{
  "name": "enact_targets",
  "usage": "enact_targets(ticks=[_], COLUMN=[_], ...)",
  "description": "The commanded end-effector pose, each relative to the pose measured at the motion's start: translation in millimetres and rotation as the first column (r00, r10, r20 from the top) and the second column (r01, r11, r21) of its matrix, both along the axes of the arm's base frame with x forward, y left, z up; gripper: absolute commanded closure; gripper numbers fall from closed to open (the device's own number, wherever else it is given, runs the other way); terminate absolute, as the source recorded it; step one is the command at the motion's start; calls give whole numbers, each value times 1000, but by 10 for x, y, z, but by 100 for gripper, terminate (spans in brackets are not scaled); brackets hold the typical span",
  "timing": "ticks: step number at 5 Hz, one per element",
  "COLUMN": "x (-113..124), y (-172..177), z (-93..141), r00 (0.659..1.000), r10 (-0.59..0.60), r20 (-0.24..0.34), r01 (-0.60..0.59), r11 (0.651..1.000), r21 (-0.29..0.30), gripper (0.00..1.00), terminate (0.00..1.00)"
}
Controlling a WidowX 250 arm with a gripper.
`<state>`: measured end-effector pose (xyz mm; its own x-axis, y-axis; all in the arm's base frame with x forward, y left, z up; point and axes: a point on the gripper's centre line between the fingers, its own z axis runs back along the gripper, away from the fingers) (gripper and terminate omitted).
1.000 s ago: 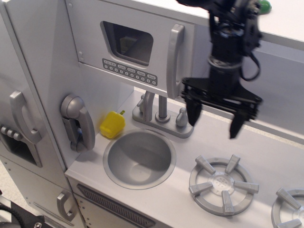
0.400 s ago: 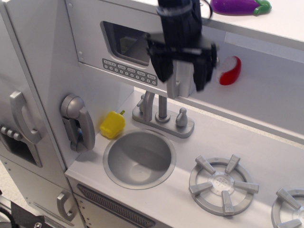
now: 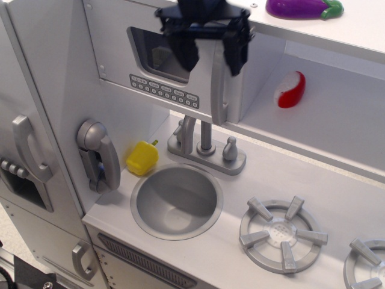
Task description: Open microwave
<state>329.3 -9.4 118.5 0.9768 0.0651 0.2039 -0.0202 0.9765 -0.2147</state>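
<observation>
The microwave (image 3: 114, 60) is a pale grey compartment at the upper left, and its door looks closed. The door has a dark window (image 3: 150, 51), a row of small buttons (image 3: 163, 90) and a long vertical silver handle (image 3: 219, 99) on its right edge. My black gripper (image 3: 210, 54) is open in front of the top of the door. One finger is over the window's right side and the other is over the top of the handle. The handle's upper end is hidden behind the fingers. I cannot tell whether they touch it.
A silver faucet (image 3: 206, 144) and round sink (image 3: 176, 201) lie below the microwave. A yellow toy (image 3: 142, 158) and grey wall phone (image 3: 96, 153) are to the left. A red-and-white toy (image 3: 290, 89) sits in the right shelf, a purple eggplant (image 3: 304, 7) on top. Burners (image 3: 283, 233) are at the front right.
My gripper has moved up and left, from above the counter right of the faucet to the top of the microwave door, and stays open. The red-and-white toy is now uncovered.
</observation>
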Motion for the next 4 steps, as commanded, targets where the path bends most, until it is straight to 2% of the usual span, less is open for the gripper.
enact_targets(ticks=[1,2,3,4], x=[282,277,252,194], y=[19,-5,-1,25], z=[236,171,140,168], r00=[994,993,993,992], r10=[27,14,-2,-11], r20=[106,117,114,124], r01=[-27,-19,-6,3], r11=[1000,999,998,998], r21=[3,42,67,62], gripper=[0,0,100,100], terminate=[0,0,0,0])
